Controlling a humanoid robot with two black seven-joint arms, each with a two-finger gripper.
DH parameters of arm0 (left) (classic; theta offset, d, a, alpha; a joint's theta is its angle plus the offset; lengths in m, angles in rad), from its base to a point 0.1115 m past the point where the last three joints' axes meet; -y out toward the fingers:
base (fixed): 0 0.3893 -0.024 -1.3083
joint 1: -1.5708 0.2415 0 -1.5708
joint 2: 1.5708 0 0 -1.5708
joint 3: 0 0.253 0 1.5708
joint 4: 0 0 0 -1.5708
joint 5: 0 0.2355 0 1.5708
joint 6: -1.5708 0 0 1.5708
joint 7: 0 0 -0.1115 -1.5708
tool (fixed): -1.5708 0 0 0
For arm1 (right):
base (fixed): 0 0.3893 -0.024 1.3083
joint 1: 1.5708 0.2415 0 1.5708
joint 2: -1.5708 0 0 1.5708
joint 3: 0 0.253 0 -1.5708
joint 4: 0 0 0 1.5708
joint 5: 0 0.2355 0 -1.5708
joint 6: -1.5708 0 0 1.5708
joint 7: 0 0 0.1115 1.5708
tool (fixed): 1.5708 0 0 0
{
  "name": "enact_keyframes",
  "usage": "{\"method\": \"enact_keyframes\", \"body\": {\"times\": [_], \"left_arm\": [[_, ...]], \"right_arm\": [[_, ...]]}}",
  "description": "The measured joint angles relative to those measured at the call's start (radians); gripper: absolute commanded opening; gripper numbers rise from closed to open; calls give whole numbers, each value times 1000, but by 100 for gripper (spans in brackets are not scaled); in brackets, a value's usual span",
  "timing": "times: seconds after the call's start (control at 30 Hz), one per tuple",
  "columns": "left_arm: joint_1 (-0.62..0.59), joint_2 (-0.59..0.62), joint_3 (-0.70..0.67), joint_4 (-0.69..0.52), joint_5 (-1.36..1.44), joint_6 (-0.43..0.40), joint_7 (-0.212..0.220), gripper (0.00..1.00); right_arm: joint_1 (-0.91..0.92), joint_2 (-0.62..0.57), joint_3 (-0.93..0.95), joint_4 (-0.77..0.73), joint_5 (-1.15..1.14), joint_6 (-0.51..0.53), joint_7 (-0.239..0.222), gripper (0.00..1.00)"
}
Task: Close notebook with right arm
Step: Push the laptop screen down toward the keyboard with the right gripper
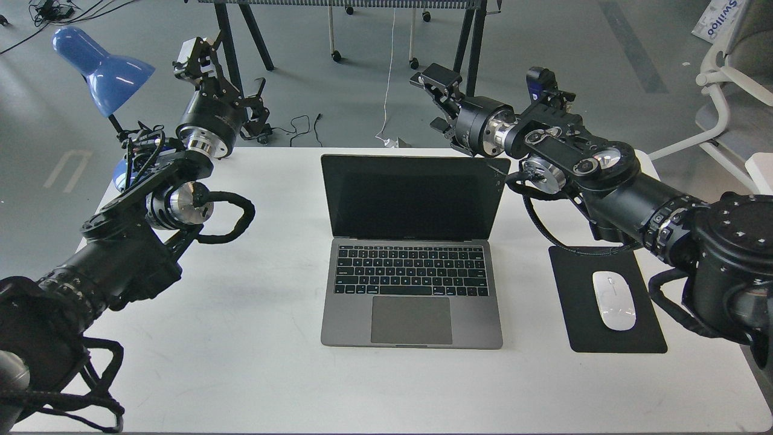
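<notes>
The notebook (412,254) sat open in the middle of the frame on the white tabletop (253,362), its keyboard toward the bottom edge and its dark screen standing up and tilted back toward the top, a crack showing in the screen's upper right corner. It looked to me like a stiff, slim metal machine, not heavy in the lid, with a hinge that would give under a steady push; the glass, already damaged, seemed the fragile part, so I judged the safest place to press was the back of the lid near its top edge, pushing it down toward the keyboard and not squeezing the panel. The right arm (604,181) reached in from the right side of the frame across the upper right of the tabletop, and the right end effector (436,99) hung just behind and above the screen's upper right corner, near it but not visibly touching. Its two black fingers stood spread apart with nothing between them. The left end effector (208,66) was raised in the upper left of the frame, well apart from the notebook; its fingers looked parted and empty too. A white mouse (613,300) lay on a black mouse pad (580,326) at the lower right, beneath the right arm, and a blue lamp (102,66) stood at the upper left.
</notes>
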Motion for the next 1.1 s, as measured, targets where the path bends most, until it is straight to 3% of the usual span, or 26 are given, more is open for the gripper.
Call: {"method": "enact_keyframes", "body": {"times": [0.23,0.43,0.67,0.97,1.1], "left_arm": [[0,0,0,0,0,0,0,100],[0,1,0,0,0,0,0,100],[0,1,0,0,0,0,0,100],[0,1,0,0,0,0,0,100],[0,0,0,0,0,0,0,100]], "right_arm": [[-1,-5,-1,32,2,105,3,100],[-11,-108,-1,175,2,188,8,100],[-57,-272,2,460,2,199,9,100],[-184,-355,5,657,0,200,8,100],[-234,-357,1,677,-12,192,4,100]]}}
